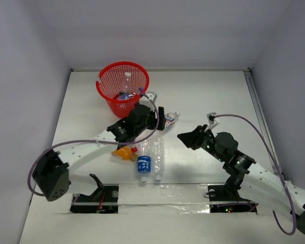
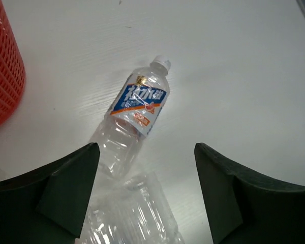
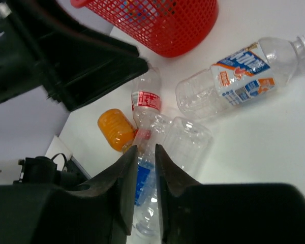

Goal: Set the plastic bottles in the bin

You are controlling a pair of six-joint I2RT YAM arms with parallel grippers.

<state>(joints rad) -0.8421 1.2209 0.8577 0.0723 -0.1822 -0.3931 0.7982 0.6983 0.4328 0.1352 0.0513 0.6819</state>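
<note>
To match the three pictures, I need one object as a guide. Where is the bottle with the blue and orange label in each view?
Top external: blue-and-orange-label bottle near the centre, lower right of the red basket.
Left wrist: bottle in the middle, cap pointing upper right; basket at the left edge.
Right wrist: bottle upper right; basket at the top.
Shared landmark: the red basket.

Light: bright, even light is falling from overhead on the white surface [image 1: 208, 96].
Shadows: soft ones are lying beneath the right arm [image 1: 254, 173].
Glare: the near edge's glossy strip [image 1: 162, 195] is glinting.
Focus: the left claw [image 2: 146, 152] is showing soft-edged.
</note>
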